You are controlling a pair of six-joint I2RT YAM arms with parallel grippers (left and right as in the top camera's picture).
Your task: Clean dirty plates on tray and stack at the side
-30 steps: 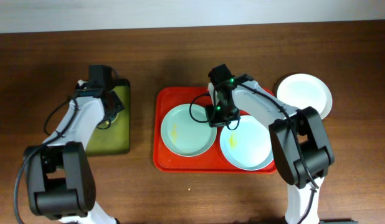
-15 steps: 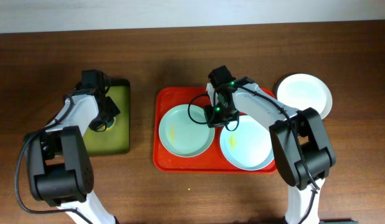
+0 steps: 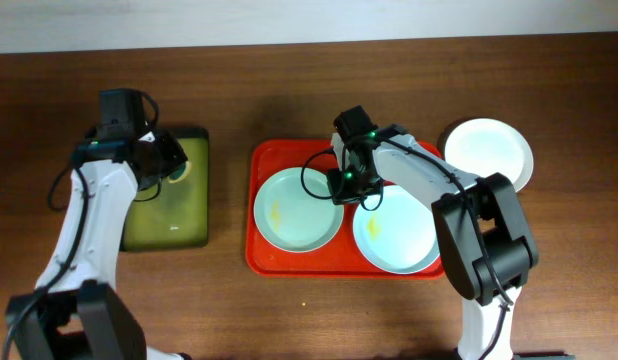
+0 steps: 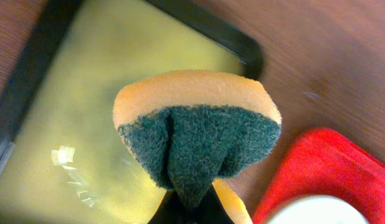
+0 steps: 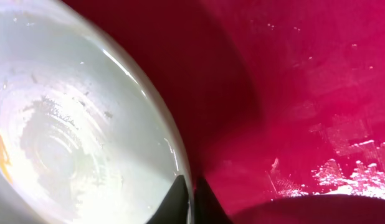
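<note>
The red tray (image 3: pixel 265 160) holds a pale green plate (image 3: pixel 297 210) with a yellow smear on the left and a pale blue plate (image 3: pixel 397 235) with a yellow smear on the right. My right gripper (image 3: pixel 346 187) is down between them, its thin fingers closed on the pale green plate's (image 5: pixel 68 143) right rim, one tip inside and one outside (image 5: pixel 192 186). A white plate (image 3: pixel 489 150) lies on the table to the right of the tray. My left gripper (image 3: pixel 161 160) hangs above the small tray, shut on a sponge (image 4: pixel 199 124) with an orange body and dark green scouring face.
A black-rimmed tray with a yellow-green inside (image 3: pixel 174 225) lies left of the red tray, with bare wood between them. The red tray's corner (image 4: pixel 317 174) shows at the lower right of the left wrist view. The table's far edge runs along a pale wall.
My left arm has lifted the sponge up off the small tray. The right gripper stays at the green plate's rim, which has edged slightly left.
</note>
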